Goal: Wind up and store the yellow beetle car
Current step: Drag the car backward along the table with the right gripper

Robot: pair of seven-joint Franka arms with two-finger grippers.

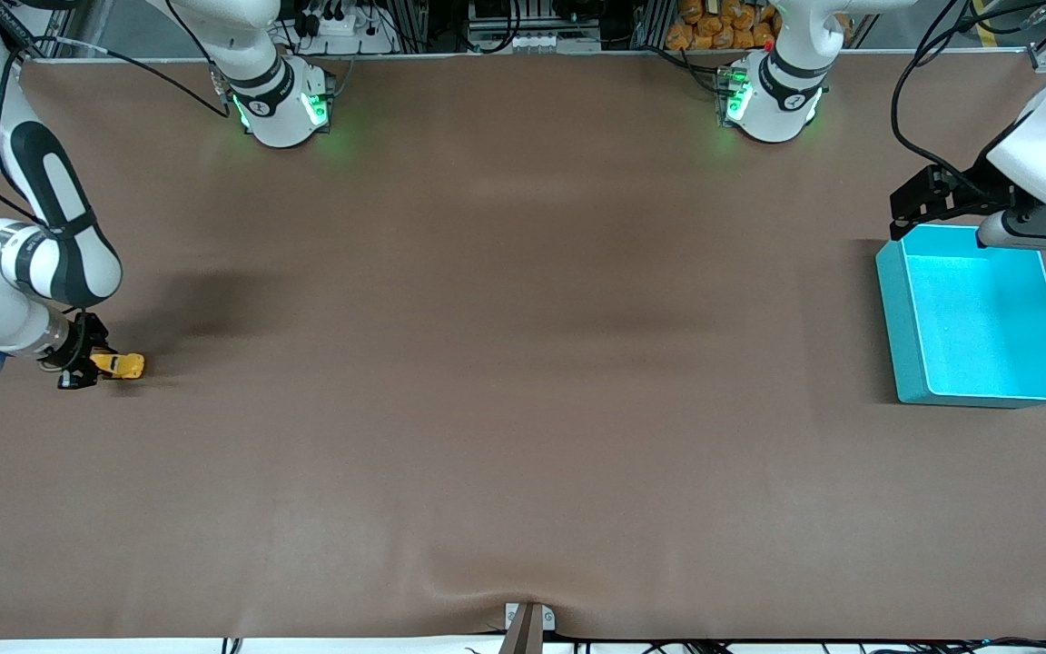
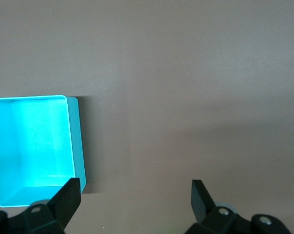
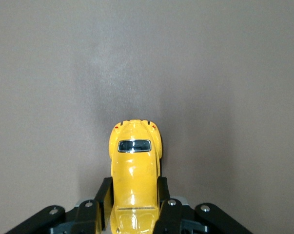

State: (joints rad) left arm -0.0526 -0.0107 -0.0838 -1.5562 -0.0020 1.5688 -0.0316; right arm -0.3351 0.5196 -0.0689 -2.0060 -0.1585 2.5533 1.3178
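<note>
The teal bin [image 1: 977,318] sits at my left arm's end of the table [image 1: 505,363], and its bright floor shows nothing lying in it, as my left wrist view [image 2: 34,146] also tells. My left gripper [image 1: 909,207] hangs over the bin's edge farthest from the front camera, waiting, its two fingers [image 2: 68,197] spread wide with only bare brown cloth between them.

Well apart from the bin, at my right arm's end of the table, I have the yellow beetle car [image 1: 126,365] pinched in my right gripper [image 1: 92,363]. From my right wrist the car [image 3: 135,180] points straight away from my palm: its rounded yellow body runs out between my fingers [image 3: 163,192], which press on both its flanks about midway along, and one dark window faces up on the part that sticks out past my fingertips. The car is low over the cloth; whether its wheels touch the table I cannot tell, since the body hides them
</note>
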